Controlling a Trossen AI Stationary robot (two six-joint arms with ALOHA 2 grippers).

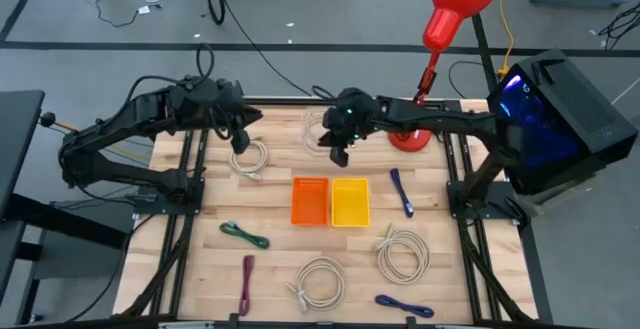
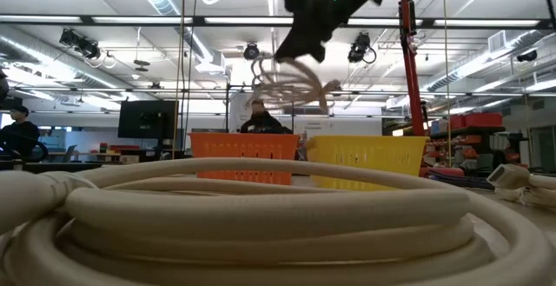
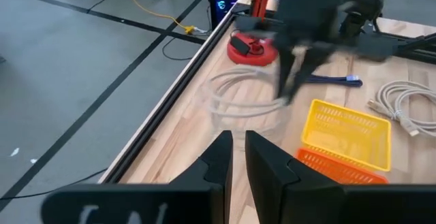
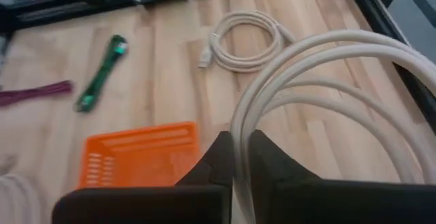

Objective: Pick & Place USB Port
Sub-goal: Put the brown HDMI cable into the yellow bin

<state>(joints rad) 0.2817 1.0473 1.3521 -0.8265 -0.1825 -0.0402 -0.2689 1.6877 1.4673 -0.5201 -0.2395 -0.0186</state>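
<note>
My right gripper (image 1: 338, 154) hangs over the table's far middle, shut on a white coiled USB cable (image 1: 318, 129). In the low view the coil (image 2: 291, 82) dangles above the orange basket (image 1: 310, 200) and the yellow basket (image 1: 350, 201). My left gripper (image 1: 240, 141) is held raised at the far left, above another white coil (image 1: 250, 157) that lies flat on the wood. Its fingers (image 3: 225, 157) are slightly open with nothing between them. My right gripper pinches the coil's strands (image 4: 240, 137) between its two fingers. The fingers slant down from the table's right side. The loops (image 4: 327, 67) arch away beyond the fingertips, and the coil hangs clear of the table, slack and tilted.
Loose cables lie on the wood: blue (image 1: 402, 191), green (image 1: 245, 234), purple (image 1: 246, 284), three white coils (image 1: 320, 281) (image 1: 403, 252) and another blue (image 1: 405, 306). A red lamp base (image 1: 410, 137) stands at the far right. A person (image 2: 258, 116) is behind the table.
</note>
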